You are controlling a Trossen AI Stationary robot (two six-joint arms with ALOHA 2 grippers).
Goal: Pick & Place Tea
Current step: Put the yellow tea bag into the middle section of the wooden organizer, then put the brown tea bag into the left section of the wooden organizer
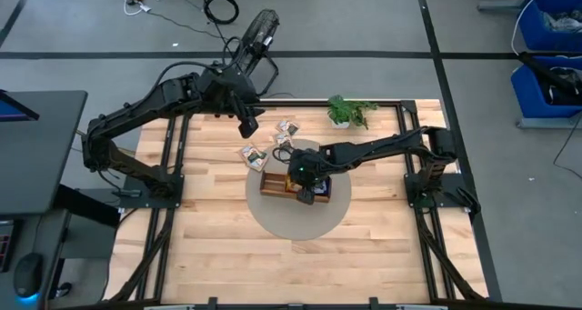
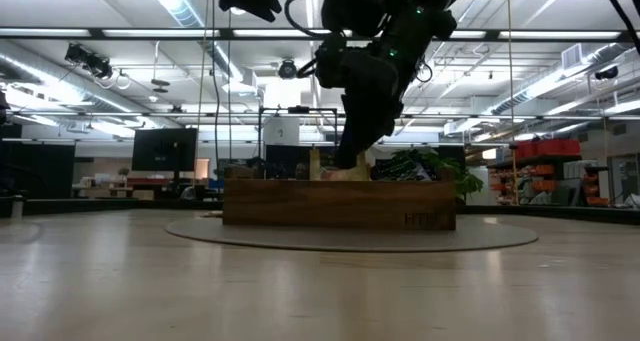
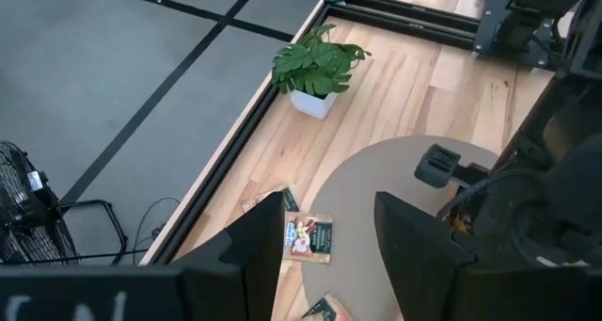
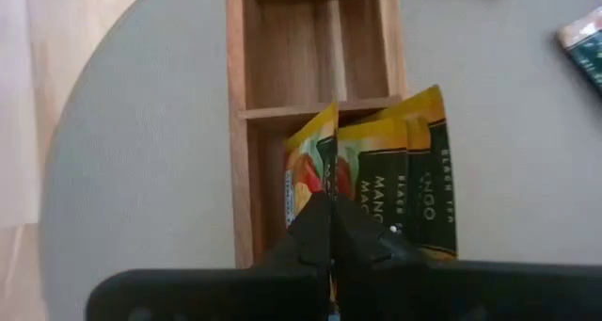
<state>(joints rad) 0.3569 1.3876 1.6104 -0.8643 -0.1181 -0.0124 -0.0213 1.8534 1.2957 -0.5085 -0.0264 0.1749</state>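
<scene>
Over on the left, your left gripper [image 1: 247, 125] hangs above the far table edge with fingers [image 3: 259, 241] apart and nothing between them, loose tea packets [image 1: 253, 155] lying on the wood and mat just below. One packet [image 3: 308, 238] shows right between those fingers, ready for later. Move across to the wooden tray [image 4: 252, 123] on the round mat [image 1: 327, 215]: your right gripper [image 4: 327, 229] sits low over it, fingers together, pinching a yellow packet [image 4: 310, 175] into the middle compartment beside others already standing there [image 4: 419, 175]. Keep it upright, ease straight down, and let go only once it seats between the walls
</scene>
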